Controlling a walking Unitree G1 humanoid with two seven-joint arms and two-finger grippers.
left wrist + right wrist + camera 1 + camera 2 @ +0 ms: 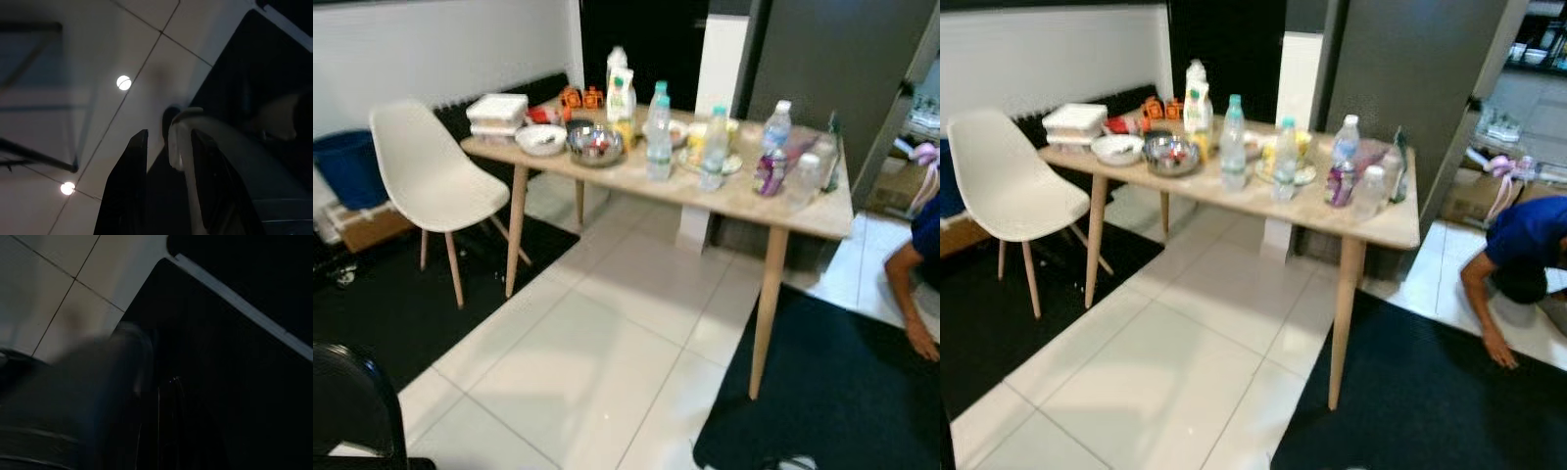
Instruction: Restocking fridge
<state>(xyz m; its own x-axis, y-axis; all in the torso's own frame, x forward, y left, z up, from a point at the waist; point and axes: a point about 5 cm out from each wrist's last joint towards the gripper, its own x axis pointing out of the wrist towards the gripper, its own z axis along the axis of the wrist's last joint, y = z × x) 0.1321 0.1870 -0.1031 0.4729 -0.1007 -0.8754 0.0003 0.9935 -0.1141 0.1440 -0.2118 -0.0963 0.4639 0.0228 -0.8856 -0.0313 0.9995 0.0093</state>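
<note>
A light wooden table (744, 201) stands ahead of me with groceries on it. There are several clear plastic bottles (659, 137), a taller white bottle (621, 93), a small purple can (769, 171), a metal bowl (596, 145), a white bowl (541, 139) and stacked white containers (496, 115). A tall dark grey panel (1410, 69) rises behind the table. My left gripper (168, 137) hangs over the tiled floor, open and holding nothing. My right gripper (168, 431) hangs idle in the dark above a black mat.
A white chair (431, 176) stands left of the table, with a blue bin (347, 166) behind it. A person in blue (1518, 255) crouches at the right with a hand on the floor. Black mats (832, 392) flank the white tiles. A black chair back (352, 401) is close at my lower left.
</note>
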